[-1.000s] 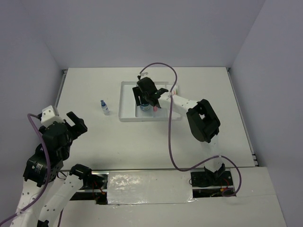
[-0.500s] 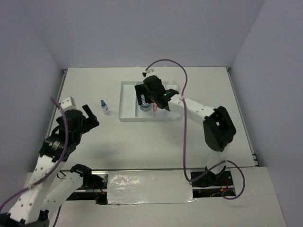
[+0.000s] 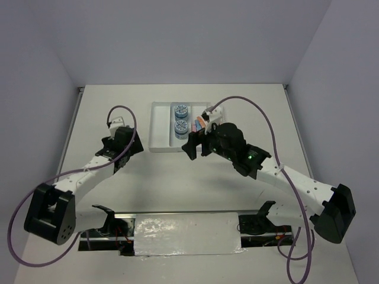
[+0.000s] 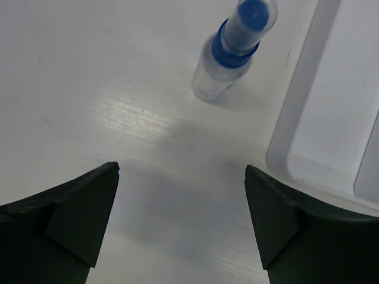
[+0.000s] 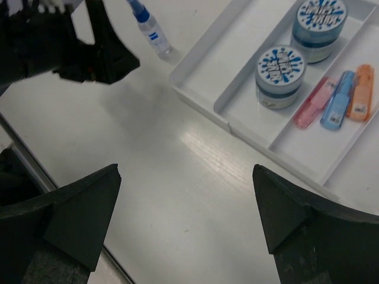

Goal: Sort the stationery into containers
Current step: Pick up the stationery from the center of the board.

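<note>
1. Left gripper (image 4: 180, 177): released, fingers spread wide, nothing between them. It hangs close above the counter (image 4: 89, 71) and faces the bottle.
2. Bottle (image 4: 234, 50): small, clear body, blue cap. It stands on the counter just beside the tray's left wall, ahead of the left fingertips and apart from them. I cannot see it in the top view, where the left arm covers that spot. The right wrist view shows it past the tray's corner.
3. Tray (image 5: 198, 100): white, shallow, split into long narrow compartments that run away from the arms.
4. Near disc (image 5: 281, 74) and far disc (image 5: 320, 26): blue-patterned lids, lying one behind the other in the second compartment from the left, apart from each other.
5. Pink stick (image 5: 314, 103), blue stick (image 5: 339, 100) and orange stick (image 5: 361, 92): side by side in the next compartment to the right, close together.
6. Right gripper (image 5: 185, 177): released, nothing held. I read it as above the counter just off the tray's near edge.
</note>
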{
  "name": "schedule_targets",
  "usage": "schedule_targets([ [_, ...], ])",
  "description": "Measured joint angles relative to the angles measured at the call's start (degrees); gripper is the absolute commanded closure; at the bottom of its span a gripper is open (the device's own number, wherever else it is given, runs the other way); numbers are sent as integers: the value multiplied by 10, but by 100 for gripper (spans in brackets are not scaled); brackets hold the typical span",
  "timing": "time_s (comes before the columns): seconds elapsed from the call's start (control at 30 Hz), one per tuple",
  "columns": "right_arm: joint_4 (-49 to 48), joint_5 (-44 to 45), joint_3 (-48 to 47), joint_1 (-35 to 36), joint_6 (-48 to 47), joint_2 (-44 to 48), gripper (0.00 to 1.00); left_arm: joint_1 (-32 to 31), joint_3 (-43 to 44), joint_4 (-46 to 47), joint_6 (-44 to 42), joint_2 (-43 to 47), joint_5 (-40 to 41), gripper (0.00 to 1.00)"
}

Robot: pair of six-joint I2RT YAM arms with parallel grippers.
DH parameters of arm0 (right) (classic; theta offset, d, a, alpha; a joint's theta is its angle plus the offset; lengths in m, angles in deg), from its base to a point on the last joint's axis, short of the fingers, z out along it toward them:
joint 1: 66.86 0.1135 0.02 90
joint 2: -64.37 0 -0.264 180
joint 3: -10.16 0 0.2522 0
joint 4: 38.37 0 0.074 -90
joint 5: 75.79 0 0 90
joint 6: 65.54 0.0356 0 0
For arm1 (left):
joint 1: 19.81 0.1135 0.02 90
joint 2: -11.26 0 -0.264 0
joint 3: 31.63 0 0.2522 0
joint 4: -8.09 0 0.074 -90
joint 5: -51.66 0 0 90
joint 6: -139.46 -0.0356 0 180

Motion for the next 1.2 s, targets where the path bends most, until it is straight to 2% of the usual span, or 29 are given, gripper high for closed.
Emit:
schedule_targets([
  [0.2, 4, -38, 57, 0, 14, 44, 0, 6, 37, 99, -73, -111, 2, 3],
  [0.37, 4, -54, 57, 0, 14, 59, 0, 26, 70, 130, -104, -176, 4, 7],
  [0.47, 4, -59, 57, 0, 14, 61, 0, 36, 87, 141, -117, -198, 3, 13],
  [0.63, 5, -66, 57, 1, 14, 61, 0, 43, 144, 144, -126, -247, -2, 39],
  [0.67, 5, -66, 57, 1, 14, 61, 0, 45, 150, 146, -128, -252, -5, 47],
  [0.7, 6, -67, 57, 1, 14, 61, 0, 46, 152, 147, -129, -255, -9, 66],
  [0.8, 10, -67, 57, 1, 14, 61, 0, 50, 154, 148, -129, -257, -19, 87],
  [0.87, 14, -66, 57, 1, 14, 61, 0, 51, 155, 147, -127, -258, -21, 96],
  [1.03, 25, -63, 57, 2, 12, 64, 0, 52, 177, 104, -116, -259, -34, 100],
  [1.2, 31, -61, 57, 2, 9, 72, 0, 52, 277, -31, -112, -261, -71, 99],
])
